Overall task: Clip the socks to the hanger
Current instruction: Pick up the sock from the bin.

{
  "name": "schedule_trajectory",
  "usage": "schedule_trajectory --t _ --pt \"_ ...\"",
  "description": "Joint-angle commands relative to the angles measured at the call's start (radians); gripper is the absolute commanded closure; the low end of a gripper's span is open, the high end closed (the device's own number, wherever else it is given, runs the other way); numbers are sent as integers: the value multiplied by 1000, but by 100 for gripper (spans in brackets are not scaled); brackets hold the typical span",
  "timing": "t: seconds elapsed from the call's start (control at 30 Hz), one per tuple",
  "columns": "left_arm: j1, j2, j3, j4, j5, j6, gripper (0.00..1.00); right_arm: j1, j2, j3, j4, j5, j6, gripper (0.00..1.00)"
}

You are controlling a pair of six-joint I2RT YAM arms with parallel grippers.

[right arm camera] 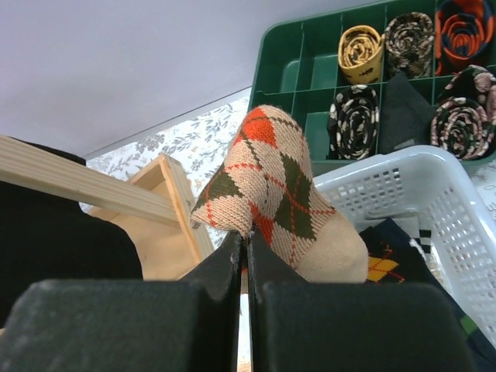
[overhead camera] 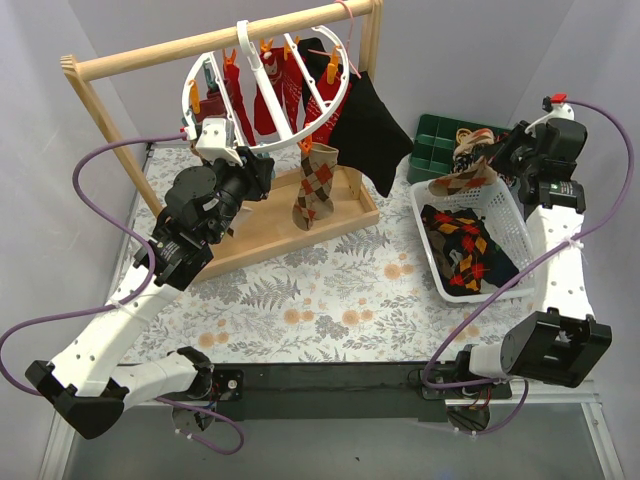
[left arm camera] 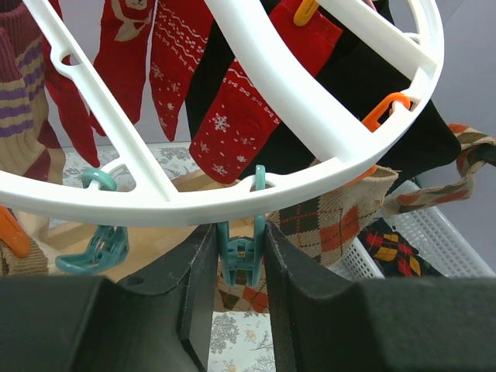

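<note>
Nearest, at the right of the surface, stands the white basket [overhead camera: 523, 215] with more socks in it. Just above its far rim the right hand [right arm camera: 246, 240] is clenched on one end of an argyle sock [right arm camera: 279, 198], whose free length trails left and down toward the basket.

Farther off and well to the left, the left hand [left arm camera: 240, 232] reaches up under the hanger [left arm camera: 232, 198]. Its fingers press on either side of a teal clip [left arm camera: 242, 256] that hangs from the near part of the ring, so this hand appears to be grasping the clip.

Red socks [left arm camera: 236, 116] already hang beyond it, under the wooden rail [overhead camera: 220, 42].

The coming move likely turns on this: the sock lies right of the gripped clip and must first go down into the basket.
</note>
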Motion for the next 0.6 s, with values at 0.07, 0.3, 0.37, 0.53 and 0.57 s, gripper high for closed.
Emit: schedule_trajectory --t 0.07,0.3,0.37,0.53,0.57 --pt "-2 -20 14 -35 13 -2 100 -2 -36 -182 100 -38 -16 99" --pt "-2 -16 14 -38 31 -13 100 -4 -150 -560 53 99 -61 99" --pt "-2 -20 15 -38 36 -16 100 -4 -177 -606 14 135 -64 99" --pt "-2 -21 17 -43 39 -19 100 13 -243 -598 -104 166 -110 79" --pt "-2 -20 15 -43 40 -19 100 24 -253 -594 -113 160 -118 71"
